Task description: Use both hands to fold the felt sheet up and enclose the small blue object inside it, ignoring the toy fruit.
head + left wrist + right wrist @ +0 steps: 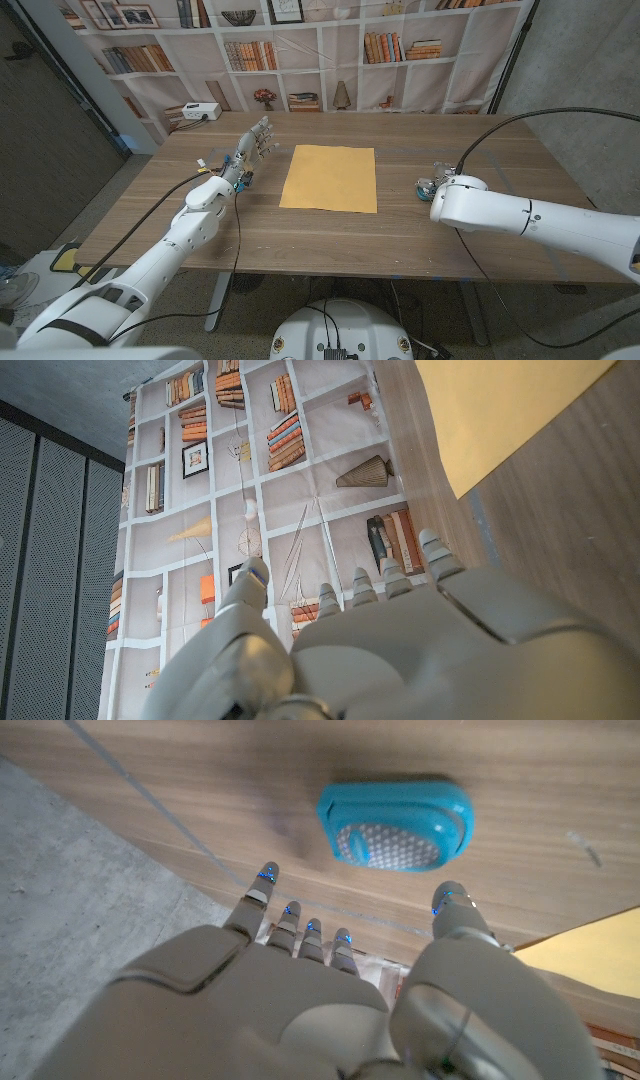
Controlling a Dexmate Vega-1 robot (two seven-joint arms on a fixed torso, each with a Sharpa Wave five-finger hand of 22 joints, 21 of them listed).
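**Both hands empty, felt sheet flat, blue object beside the right hand**

The left hand [251,147] is raised over the table to the left of the felt sheet [330,178], well apart from it, fingers spread and extended, holding nothing. In the left wrist view the same hand [400,640] shows its fingertips [438,552] fanned out and free, with a corner of the sheet [500,410] beyond them.

The right hand [330,990] is spread wide, fingers apart, gripping nothing; it hangs just above the small blue object [397,824] without touching it. In the head view the object [425,187] peeks out just right of the felt sheet, partly hidden behind the right forearm [530,215].

The felt sheet is yellow-orange and lies flat and unfolded near the middle of the wooden table [400,250]. Behind the sheet, past the table's far edge, hangs a backdrop printed with bookshelves [300,50]. A small white box [201,111] sits at the table's far left corner. To the sheet's right stands a grey concrete wall [590,80]. No writing is legible.
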